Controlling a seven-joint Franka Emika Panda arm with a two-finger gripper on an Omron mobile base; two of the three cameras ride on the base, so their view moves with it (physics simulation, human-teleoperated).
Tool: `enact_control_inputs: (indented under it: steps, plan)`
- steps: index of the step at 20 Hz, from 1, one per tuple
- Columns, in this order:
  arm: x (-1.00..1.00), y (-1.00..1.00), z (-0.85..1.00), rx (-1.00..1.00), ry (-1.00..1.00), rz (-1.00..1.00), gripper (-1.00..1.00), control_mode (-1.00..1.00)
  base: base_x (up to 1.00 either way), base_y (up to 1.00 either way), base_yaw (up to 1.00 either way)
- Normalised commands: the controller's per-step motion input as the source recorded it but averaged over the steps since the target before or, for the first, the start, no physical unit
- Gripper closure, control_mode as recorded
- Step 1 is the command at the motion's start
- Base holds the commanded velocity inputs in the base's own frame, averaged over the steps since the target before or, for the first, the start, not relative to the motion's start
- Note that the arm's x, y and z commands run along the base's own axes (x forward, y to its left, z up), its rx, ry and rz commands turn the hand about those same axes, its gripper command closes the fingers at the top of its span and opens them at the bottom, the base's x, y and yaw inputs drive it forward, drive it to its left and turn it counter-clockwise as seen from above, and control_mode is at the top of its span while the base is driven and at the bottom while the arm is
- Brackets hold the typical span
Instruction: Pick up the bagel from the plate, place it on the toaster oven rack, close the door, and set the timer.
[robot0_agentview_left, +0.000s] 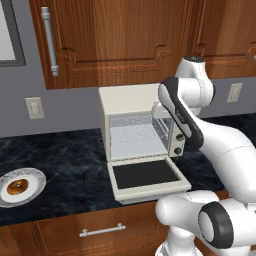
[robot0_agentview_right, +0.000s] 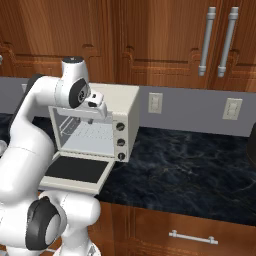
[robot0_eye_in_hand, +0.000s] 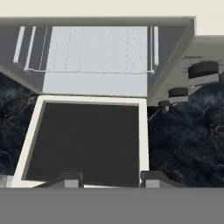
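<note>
Your tool (robot0_eye_in_hand: 107, 178) hangs above the lowered door (robot0_eye_in_hand: 85, 142) of the toaster oven (robot0_agentview_left: 131, 102), its tips parted and holding nothing. The bagel (robot0_agentview_left: 17, 186) lies on the plate (robot0_agentview_left: 35, 176), far left on the desk (robot0_agentview_left: 70, 160), well apart from the rack (robot0_eye_in_hand: 94, 50).

Even, bright, rendered light with no visible lamp and hardly any cast shadow. The white arm (robot0_agentview_left: 220, 145) shades softly to grey on its undersides. The wooden cabinets (robot0_agentview_right: 150, 40) glow warm, with gentle sheen on their handles. The dark marble counter (robot0_agentview_right: 190, 165) shows pale veins and no glare. The oven (robot0_agentview_left: 137, 127) cavity is lit pale grey, and the door (robot0_eye_in_hand: 85, 142) glass is flat black without reflections. All pictures look slightly soft and pixelated; edges stay straight, undistorted.
</note>
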Motion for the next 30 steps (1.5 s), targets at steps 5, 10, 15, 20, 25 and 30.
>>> enact_control_inputs:
  steps: [5,10,15,20,25,30]
  plan:
    - [-0.08,0.00,0.00,0.00,0.00,0.00,-1.00,-1.00,0.00,0.00,0.00]
    - [-0.25,0.00,-0.10,0.00,-0.01,0.00,-1.00,-1.00,0.00,0.00,0.00]
    - [-0.38,0.01,-0.28,0.00,-0.13,0.00,-1.00,-1.00,0.00,0.00,0.00]
    - [-0.18,0.10,-0.25,0.00,-0.17,0.00,-1.00,-1.00,0.00,0.00,0.00]
    - [0.00,0.14,-0.18,0.00,-0.08,0.00,-1.00,-1.00,0.00,0.00,0.00]
    - [0.00,0.20,-0.10,0.01,-0.18,0.00,-1.00,-1.00,0.00,0.00,0.00]
